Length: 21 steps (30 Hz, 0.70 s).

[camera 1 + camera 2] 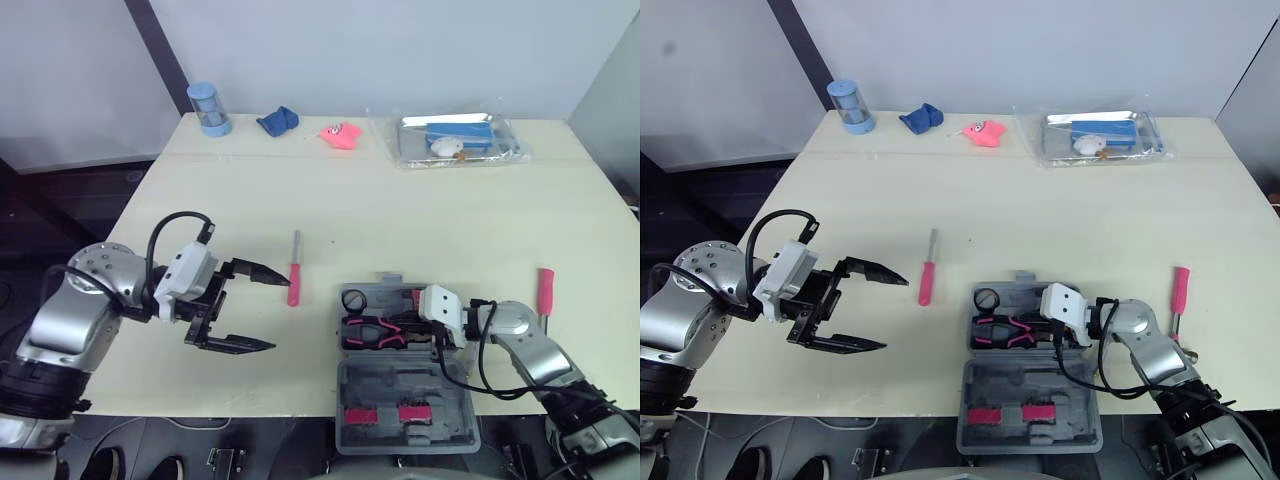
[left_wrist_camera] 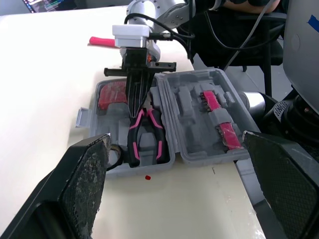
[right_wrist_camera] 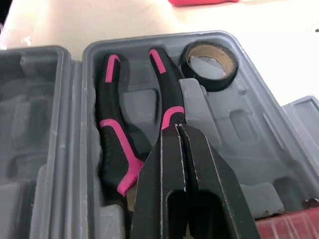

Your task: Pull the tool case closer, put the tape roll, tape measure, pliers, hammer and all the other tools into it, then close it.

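Note:
The grey tool case (image 1: 345,385) lies open at the table's near edge, its lid toward me holding pink bit strips. Black-and-pink pliers (image 3: 112,139) rest in a slot of the case, and a dark tape roll (image 3: 214,82) sits in the corner recess beside them. My right gripper (image 1: 405,335) reaches into the case, shut, its tips (image 3: 178,129) against one pliers handle with nothing between the fingers. My left gripper (image 1: 280,313) hovers wide open left of the case. A red-handled screwdriver (image 1: 294,272) lies on the table just beyond it. A second red-handled tool (image 1: 545,290) lies right of the case.
Along the far edge stand a blue cylinder (image 1: 208,108), a blue cloth (image 1: 278,120), a pink toy (image 1: 341,135) and a clear bag with a tray (image 1: 455,140). Bare tabletop spans the middle. The case lid overhangs the near table edge.

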Tool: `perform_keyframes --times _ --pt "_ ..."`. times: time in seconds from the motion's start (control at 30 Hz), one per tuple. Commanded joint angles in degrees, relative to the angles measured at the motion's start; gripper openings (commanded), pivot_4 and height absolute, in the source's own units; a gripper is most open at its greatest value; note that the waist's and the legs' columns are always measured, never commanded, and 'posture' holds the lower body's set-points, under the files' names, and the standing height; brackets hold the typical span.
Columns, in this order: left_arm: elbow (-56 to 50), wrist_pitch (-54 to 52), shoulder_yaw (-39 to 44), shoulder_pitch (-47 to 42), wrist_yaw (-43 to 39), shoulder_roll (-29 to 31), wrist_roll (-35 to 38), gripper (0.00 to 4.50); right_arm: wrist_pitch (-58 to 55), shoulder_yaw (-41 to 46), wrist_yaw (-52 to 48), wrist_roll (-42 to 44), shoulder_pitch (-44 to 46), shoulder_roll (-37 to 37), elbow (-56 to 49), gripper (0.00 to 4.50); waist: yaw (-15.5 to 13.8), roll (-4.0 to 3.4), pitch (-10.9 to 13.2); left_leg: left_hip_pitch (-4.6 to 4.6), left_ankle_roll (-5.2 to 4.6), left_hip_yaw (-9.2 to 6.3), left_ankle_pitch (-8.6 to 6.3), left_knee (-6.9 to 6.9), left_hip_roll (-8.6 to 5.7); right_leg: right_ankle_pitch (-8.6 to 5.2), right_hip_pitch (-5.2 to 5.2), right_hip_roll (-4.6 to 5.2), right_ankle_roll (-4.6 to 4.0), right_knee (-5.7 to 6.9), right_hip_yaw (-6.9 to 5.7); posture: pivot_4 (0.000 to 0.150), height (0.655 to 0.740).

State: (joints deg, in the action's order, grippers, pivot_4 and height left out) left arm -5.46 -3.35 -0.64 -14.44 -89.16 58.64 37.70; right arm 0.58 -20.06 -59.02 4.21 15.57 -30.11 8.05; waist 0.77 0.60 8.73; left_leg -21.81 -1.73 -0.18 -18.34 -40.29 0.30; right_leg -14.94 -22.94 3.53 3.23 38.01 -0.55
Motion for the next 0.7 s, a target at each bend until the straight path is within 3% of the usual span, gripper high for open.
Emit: perform_keyframes --times 0.03,0.23,0.43,0.7 --pt "-0.6 0.6 0.3 -0.2 -3.3 -0.5 -0.2 4.50 -2.9 -3.8 0.7 -6.6 -1.7 -1.8 8.3 0.04 0.0 0.05 -0.1 0.27 -0.22 -0.01 -0.13 0.03 0.02 -0.01 0.28 -0.01 -0.01 -0.02 0.00 0.150 0.7400" --pt "-0.9 0.1 0.9 0.3 -3.3 -1.2 -0.4 4.50 -2.0 -8.3 0.8 -11.5 -1.9 -2.8 14.7 0.04 -0.3 0.32 -1.0 1.54 -0.30 -0.04 -0.19 0.22 0.06 -0.06 1.42 -0.02 -0.07 -0.13 0.02 0.150 0.7400" --pt "-0.9 -0.2 1.2 0.6 -3.2 -1.6 -0.6 4.50 -1.1 -10.5 1.6 -14.1 -1.5 -2.3 19.5 0.04 -0.5 0.46 -1.9 2.08 -0.33 -0.04 -0.21 0.30 0.06 -0.19 1.96 0.00 -0.29 -0.23 0.05 0.150 0.7400" --pt "-0.5 -0.2 1.3 0.6 -2.1 -2.7 -1.5 4.50 1.3 -6.8 3.9 -10.0 -0.3 0.2 17.9 0.04 -0.2 0.51 -2.1 2.63 -0.32 0.02 -0.21 0.84 0.05 -0.22 2.29 0.04 -0.34 -0.35 0.17 0.150 0.7400"
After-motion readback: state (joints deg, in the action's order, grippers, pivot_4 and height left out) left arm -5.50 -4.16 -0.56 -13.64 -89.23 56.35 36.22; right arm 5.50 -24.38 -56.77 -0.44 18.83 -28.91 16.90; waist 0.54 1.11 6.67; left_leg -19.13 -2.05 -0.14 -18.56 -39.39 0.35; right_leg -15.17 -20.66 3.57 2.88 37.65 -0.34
